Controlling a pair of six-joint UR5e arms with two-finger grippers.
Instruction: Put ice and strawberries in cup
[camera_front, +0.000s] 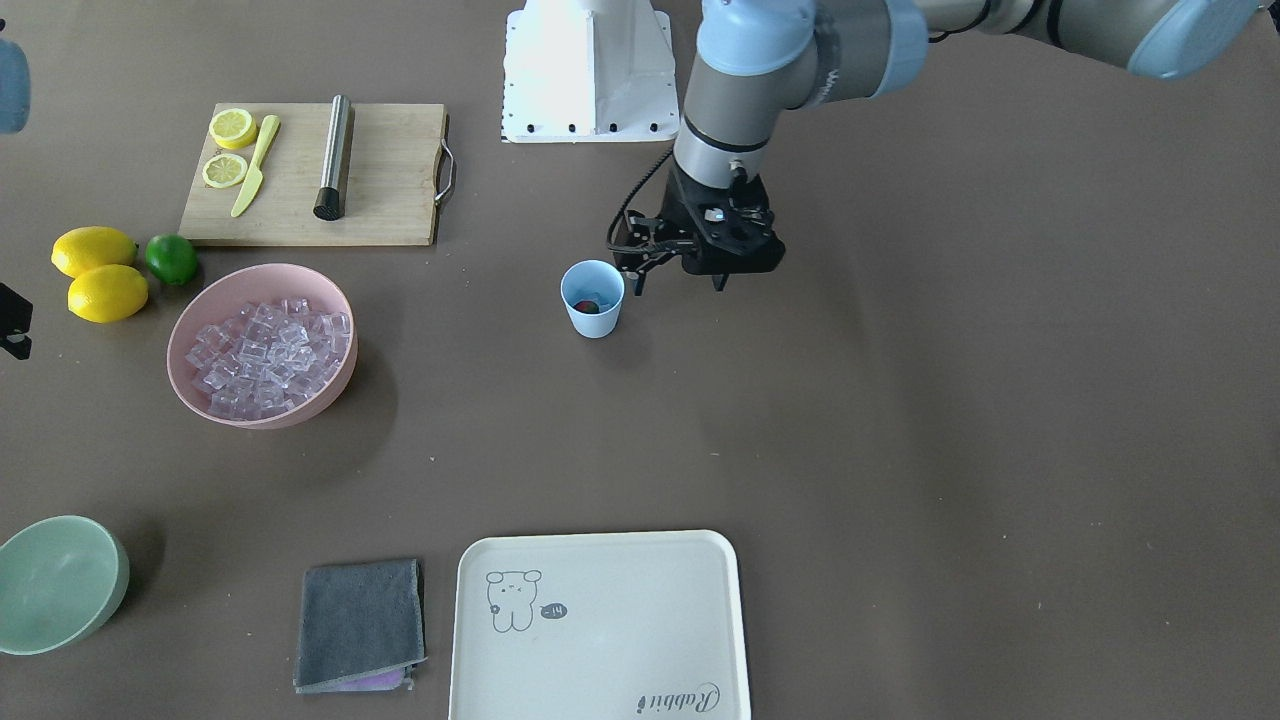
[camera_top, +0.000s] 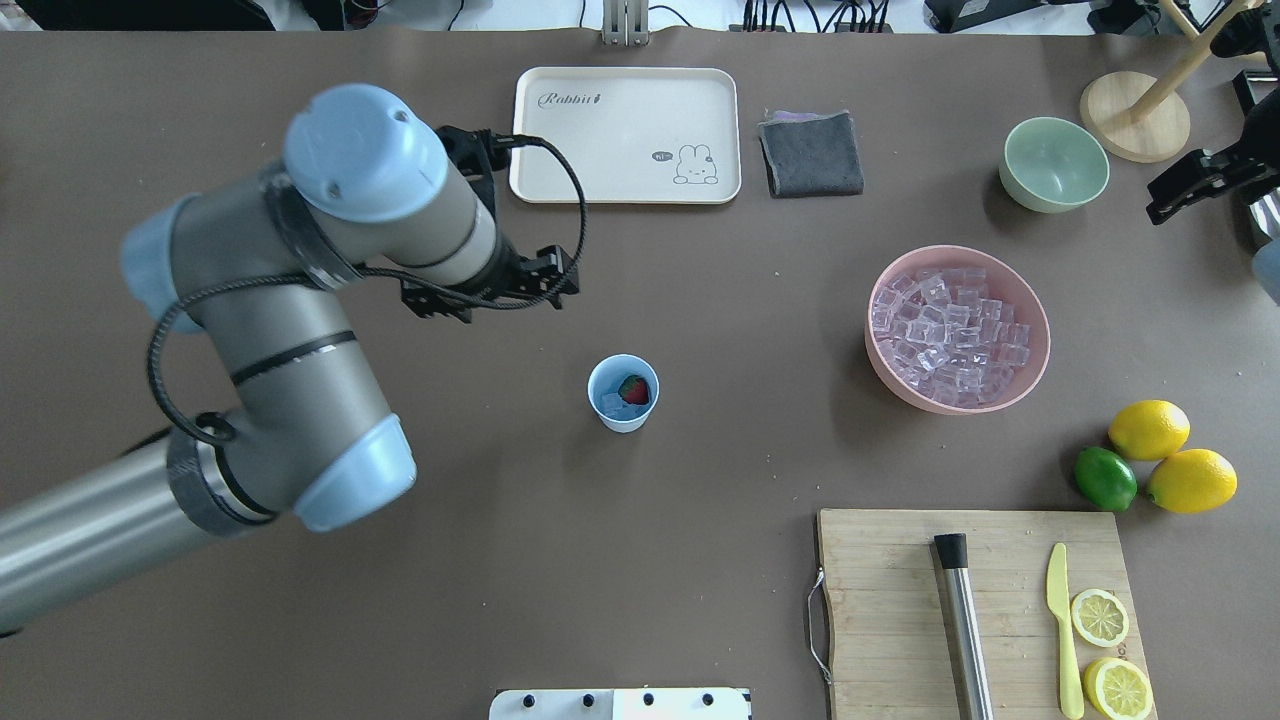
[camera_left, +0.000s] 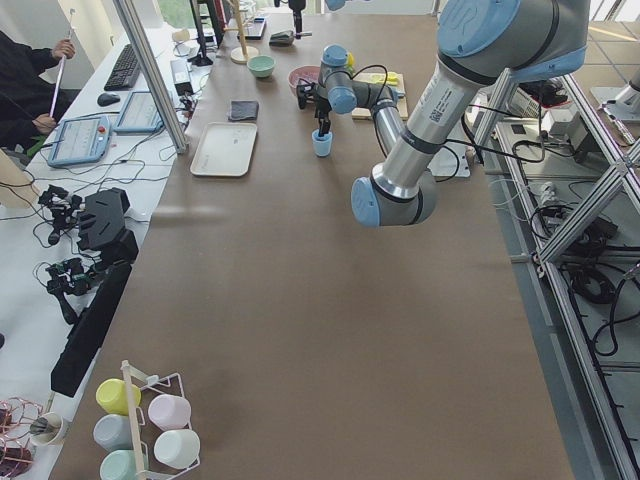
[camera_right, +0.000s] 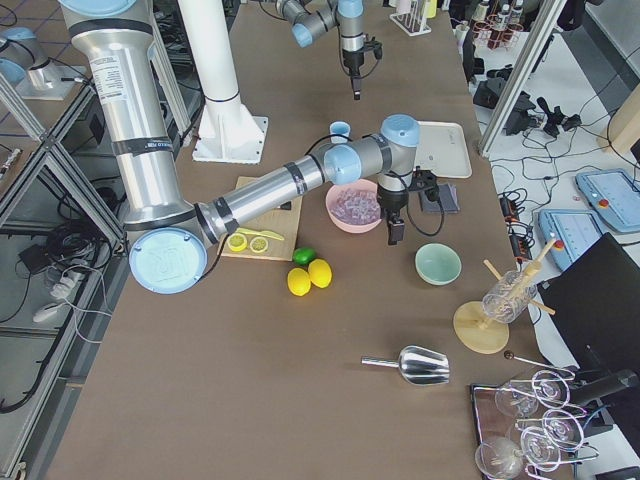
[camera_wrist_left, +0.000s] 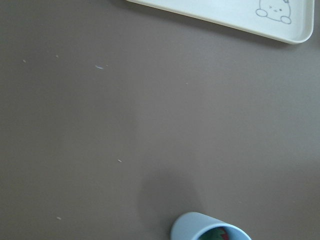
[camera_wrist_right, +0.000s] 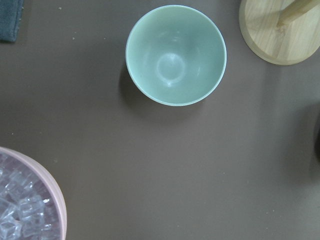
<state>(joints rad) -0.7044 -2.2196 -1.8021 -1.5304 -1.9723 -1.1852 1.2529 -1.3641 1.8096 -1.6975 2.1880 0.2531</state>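
Observation:
The light-blue cup (camera_top: 622, 412) stands upright mid-table and also shows in the front view (camera_front: 592, 318) and at the bottom edge of the left wrist view (camera_wrist_left: 192, 229). The red strawberry (camera_top: 634, 390) lies inside it beside a clear ice cube (camera_top: 611, 403). Many more ice cubes (camera_top: 948, 325) fill the pink bowl (camera_top: 1040, 340). My left gripper (camera_front: 678, 285) is open and empty, raised just beside the cup on the tray side. My right gripper (camera_top: 1195, 180) hovers near the pale green bowl (camera_top: 1054, 163). I cannot tell how its jaws stand.
A cream tray (camera_top: 560, 140) and a grey cloth (camera_top: 811, 152) lie at the far edge. A cutting board (camera_top: 880, 600) carries a metal muddler (camera_top: 963, 620), a yellow knife and lemon slices. Two lemons (camera_top: 1148, 429) and a lime (camera_top: 1105, 478) sit beside it. A wooden stand (camera_top: 1133, 125) is far right.

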